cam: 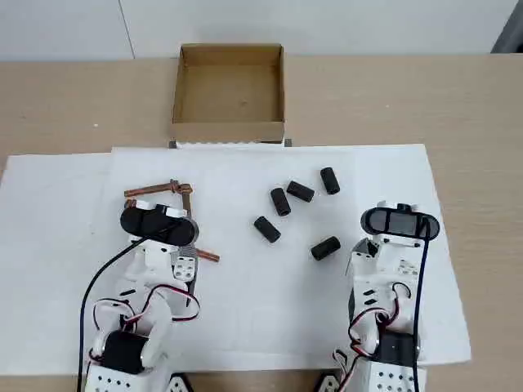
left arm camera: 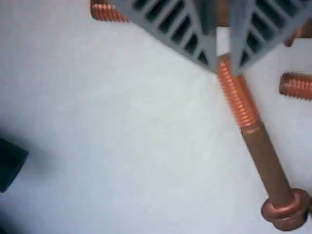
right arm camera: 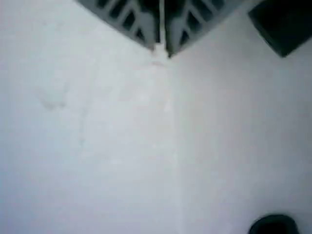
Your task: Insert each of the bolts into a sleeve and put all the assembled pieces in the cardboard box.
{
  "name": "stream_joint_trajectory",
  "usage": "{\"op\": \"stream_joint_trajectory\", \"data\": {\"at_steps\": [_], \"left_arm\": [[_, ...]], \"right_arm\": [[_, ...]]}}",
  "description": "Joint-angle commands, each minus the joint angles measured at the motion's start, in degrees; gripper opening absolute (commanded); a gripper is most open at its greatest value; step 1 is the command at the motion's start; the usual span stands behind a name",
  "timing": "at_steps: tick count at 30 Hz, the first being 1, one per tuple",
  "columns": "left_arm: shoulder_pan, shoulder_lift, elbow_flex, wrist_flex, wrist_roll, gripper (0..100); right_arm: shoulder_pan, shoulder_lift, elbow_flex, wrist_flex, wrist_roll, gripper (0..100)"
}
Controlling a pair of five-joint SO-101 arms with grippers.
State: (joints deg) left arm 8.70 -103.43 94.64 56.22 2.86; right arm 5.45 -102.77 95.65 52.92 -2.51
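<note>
Left claw [left arm camera: 223,68] pinches the bolt [left arm camera: 258,146] at its threaded tip. Right claw [right arm camera: 161,48] is pressed together, empty. Bolt judged stiff, light, smooth-shanked; threads give surer hold.

The long copper-coloured metal bolt [left arm camera: 257,146] is faintly glossy, half threaded. Beside it, short black cylindrical sleeves [cam: 280,201] look matt, the white paper sheet [cam: 261,314] under it smooth.
</note>
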Motion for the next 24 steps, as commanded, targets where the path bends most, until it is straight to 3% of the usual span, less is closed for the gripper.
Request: {"op": "stream_joint_trajectory", "data": {"at_steps": [1,17,21,24], "left_arm": [[0.18,-0.44,-0.13,0.09,-0.09,0],[-0.09,-0.44,-0.13,-0.09,-0.18,0],[-0.97,-0.44,-0.57,-4.66,-0.18,1],[-2.2,-0.26,-1.89,-6.68,-0.18,8]], "right_arm": [[0.48,-1.19,0.7,0.31,-0.35,0.4],[0.48,-1.19,0.7,0.31,-0.35,0.4],[0.48,-1.19,0.7,0.31,-0.35,0.4],[0.48,-1.19,0.7,0.31,-0.35,0.4]]}}
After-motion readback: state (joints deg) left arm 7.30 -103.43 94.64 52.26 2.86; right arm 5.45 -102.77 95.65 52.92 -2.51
